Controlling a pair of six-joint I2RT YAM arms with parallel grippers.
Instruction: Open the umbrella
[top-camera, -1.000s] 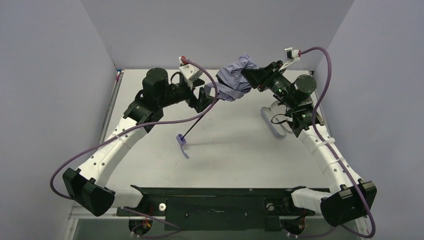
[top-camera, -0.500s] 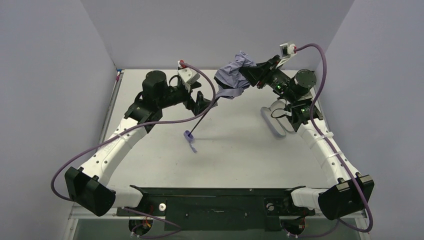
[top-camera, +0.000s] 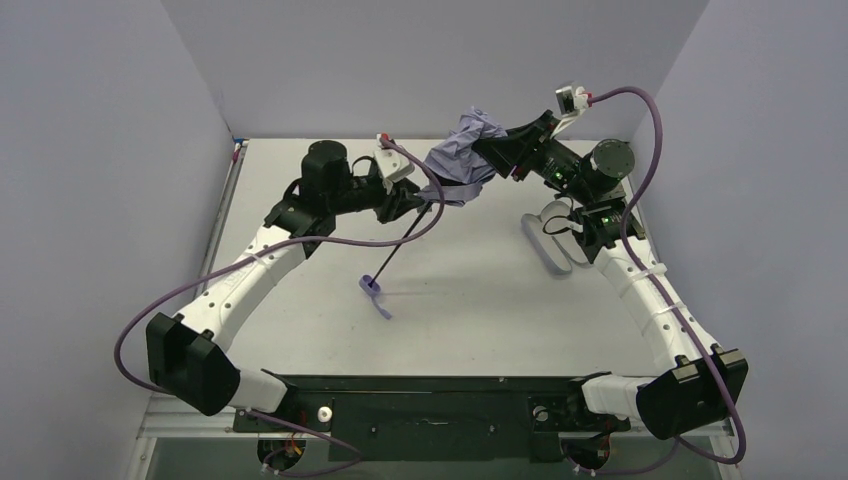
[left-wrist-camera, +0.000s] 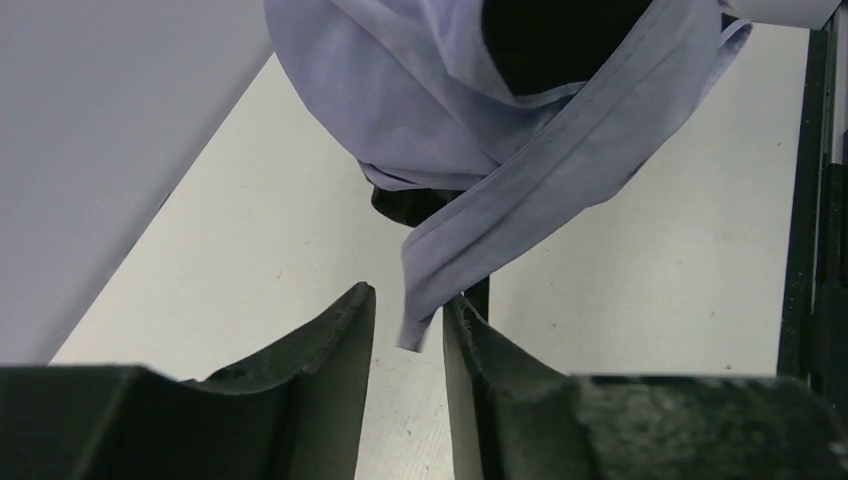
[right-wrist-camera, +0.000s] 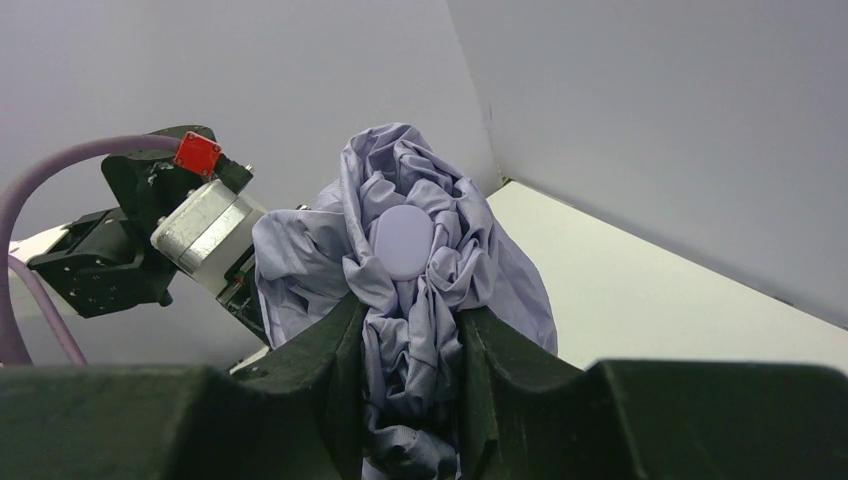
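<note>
One umbrella (top-camera: 458, 152), bunched canopy (right-wrist-camera: 505, 290) clamped in right pincer (right-wrist-camera: 410, 312); left pincer (left-wrist-camera: 408, 298) nearly closed, hold unclear.

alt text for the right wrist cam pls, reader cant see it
The black right gripper clamps the bunched pale lavender fabric canopy of a folded umbrella, whose round lavender top cap faces the camera. Behind, at left, is the other arm's black wrist with a silver camera block, before grey walls.

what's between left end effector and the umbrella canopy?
Left wrist view: a lavender strap hangs off the umbrella into the finger gap of the left end effector; the black shaft sits just behind.
</note>
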